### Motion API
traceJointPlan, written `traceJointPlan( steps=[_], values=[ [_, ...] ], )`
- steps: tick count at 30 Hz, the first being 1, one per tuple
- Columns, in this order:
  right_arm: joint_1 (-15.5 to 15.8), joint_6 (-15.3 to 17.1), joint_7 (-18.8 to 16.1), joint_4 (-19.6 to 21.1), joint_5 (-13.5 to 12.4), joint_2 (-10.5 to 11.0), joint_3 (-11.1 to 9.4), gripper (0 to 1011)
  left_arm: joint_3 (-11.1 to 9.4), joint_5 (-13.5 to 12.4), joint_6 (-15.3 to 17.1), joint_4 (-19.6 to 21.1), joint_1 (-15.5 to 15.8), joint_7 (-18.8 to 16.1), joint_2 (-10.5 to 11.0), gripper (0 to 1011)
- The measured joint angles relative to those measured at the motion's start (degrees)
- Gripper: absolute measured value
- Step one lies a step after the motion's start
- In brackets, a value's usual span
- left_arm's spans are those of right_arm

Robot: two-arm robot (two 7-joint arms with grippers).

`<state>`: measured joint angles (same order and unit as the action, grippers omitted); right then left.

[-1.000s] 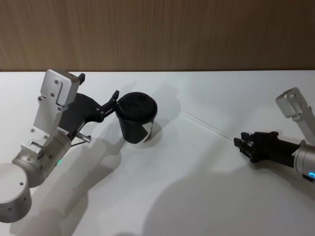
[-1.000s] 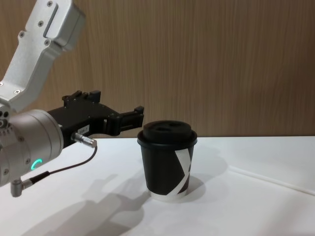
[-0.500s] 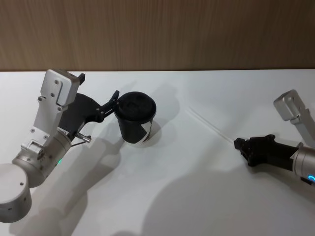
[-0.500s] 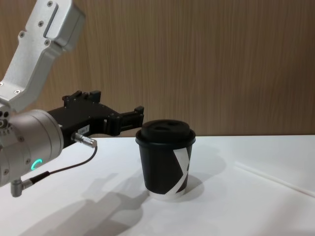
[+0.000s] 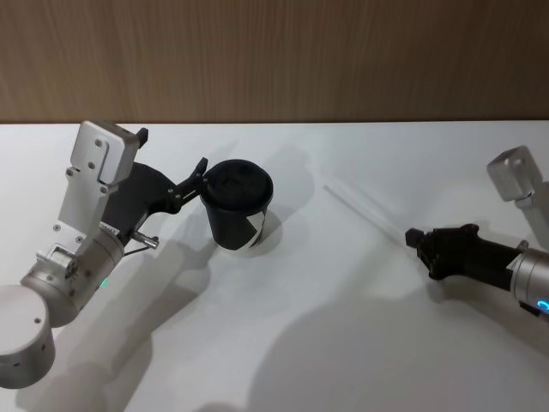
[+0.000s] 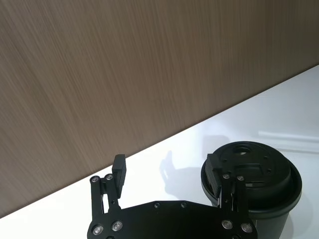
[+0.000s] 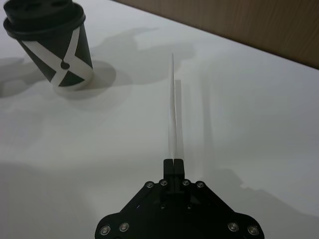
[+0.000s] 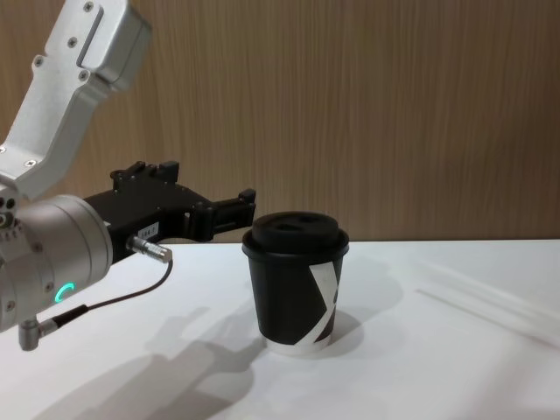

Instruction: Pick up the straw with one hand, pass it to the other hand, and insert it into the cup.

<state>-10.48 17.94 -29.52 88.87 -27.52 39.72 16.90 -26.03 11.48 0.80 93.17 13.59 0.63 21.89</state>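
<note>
Left claw (image 5: pixel 190 182), at the middle left of the head view, hangs with its fingers spread wide, one fingertip (image 6: pixel 218 170) just beside the lid of the cup (image 5: pixel 238 206). That black cup stands upright on the white table (image 5: pixel 283 343), left of centre. Right of centre, the thin white straw (image 5: pixel 364 209) slants down toward the right edge, where the right claw (image 5: pixel 413 236) pinches its near end with fingers pressed together. Its free end points toward the back of the table.
</note>
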Motion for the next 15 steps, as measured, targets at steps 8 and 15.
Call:
traceJointPlan(
  steps=[8,15],
  values=[
    [1.1,-3.0,1.6,2.0,-2.8,-1.6,-2.7,1,0.0,0.0,0.0,0.0,0.0,0.0,0.0,1000],
    [1.8,-5.8,2.8,3.8,-5.5,-3.5,-4.9,1,0.0,0.0,0.0,0.0,0.0,0.0,0.0,1000]
  ],
)
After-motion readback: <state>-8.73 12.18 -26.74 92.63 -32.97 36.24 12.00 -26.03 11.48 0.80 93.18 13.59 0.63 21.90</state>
